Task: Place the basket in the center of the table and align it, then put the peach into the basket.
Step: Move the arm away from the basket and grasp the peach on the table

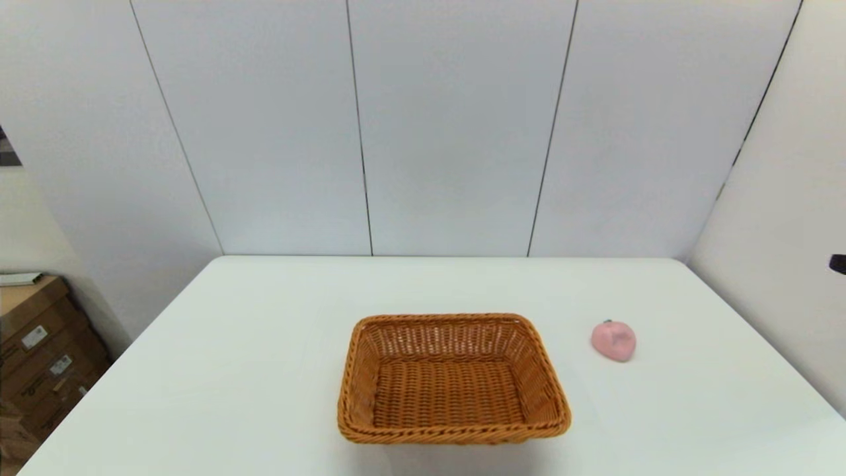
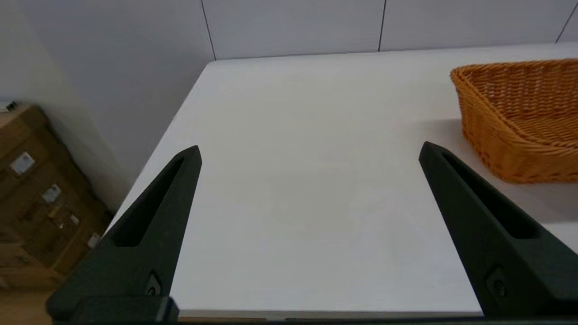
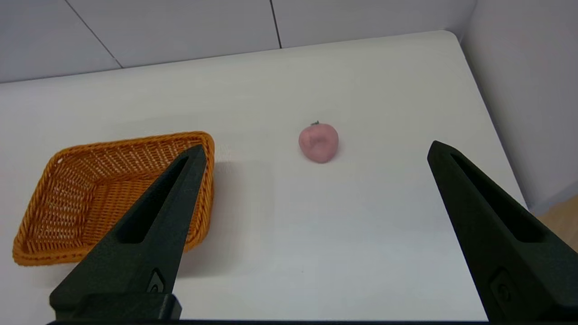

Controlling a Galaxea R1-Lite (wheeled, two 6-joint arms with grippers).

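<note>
The orange-brown woven basket [image 1: 453,380] sits empty on the white table [image 1: 264,330], near the front middle and roughly square to the table's edges. The pale pink peach [image 1: 613,340] lies on the table to the basket's right, apart from it. Only a dark tip of my right arm shows at the head view's right edge. My left gripper [image 2: 309,151] is open over the table's left part, with the basket [image 2: 519,117] off to its right. My right gripper [image 3: 316,151] is open, held back from the peach [image 3: 319,142], which shows between its fingers; the basket [image 3: 113,189] is to its left.
Cardboard boxes [image 1: 39,350] stand on the floor left of the table. White wall panels [image 1: 456,125] rise behind the table, and a side wall [image 1: 786,277] runs close along its right edge.
</note>
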